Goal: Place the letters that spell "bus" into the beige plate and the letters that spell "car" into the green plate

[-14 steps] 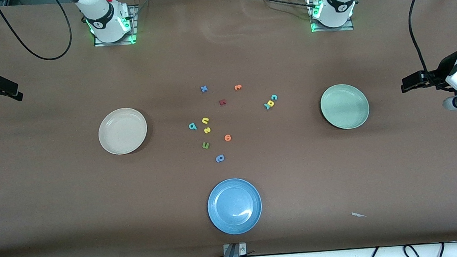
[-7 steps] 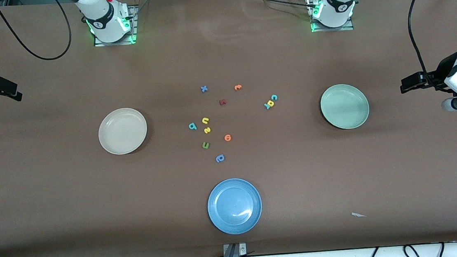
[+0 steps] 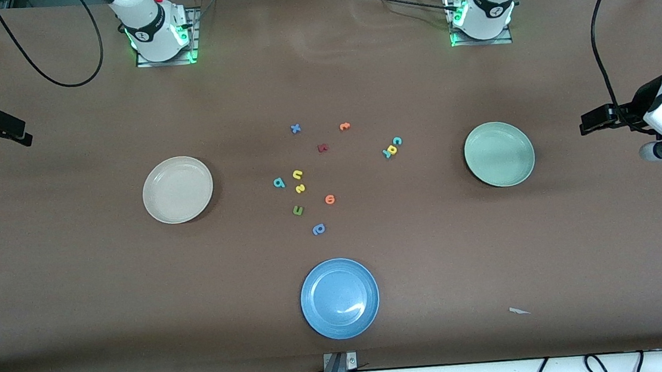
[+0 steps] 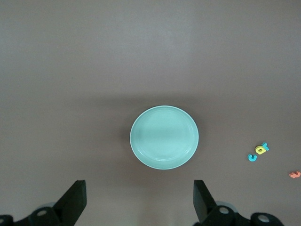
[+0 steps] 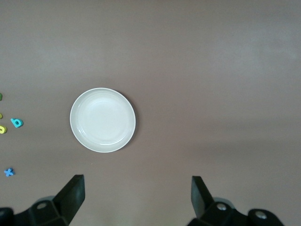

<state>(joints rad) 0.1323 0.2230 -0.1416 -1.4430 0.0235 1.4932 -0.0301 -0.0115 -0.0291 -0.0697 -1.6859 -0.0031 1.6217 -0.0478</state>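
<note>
The left gripper point(image 4: 138, 200) hangs high over the left arm's end of the table, its fingers spread as wide as they go and holding nothing. The right gripper point(image 5: 136, 197) hangs the same way over the right arm's end, wide open and empty. Both arms wait.

Only the front view takes in the whole table point(image 3: 76, 292). The left wrist view shows just the green plate point(image 4: 164, 137) with the small word of letters beside it and an orange letter at the frame's edge; the right wrist view shows the beige plate point(image 5: 102, 120) and a few stray letters at the frame's edge.

Nearest the front camera sits a blue plate point(image 3: 339, 298), with no letter in it. Farther back come a blue letter point(image 3: 318, 229), a green letter point(image 3: 298, 210) and an orange letter point(image 3: 330, 198). Next lie the letters that spell "bus" point(image 3: 297, 181): a teal b, with a yellow u and a yellow s just beside it, loose on the table between the two task plates.

The beige plate point(image 3: 177, 189) lies toward the right arm's end and the green plate point(image 3: 499, 154) toward the left arm's end; each holds nothing. The letters that spell "car" point(image 3: 392, 147) lie touching in a short slanted row, closer to the green plate. Farthest are a dark red letter point(image 3: 322, 148), an orange t point(image 3: 344, 126) and a blue x point(image 3: 295, 128).
</note>
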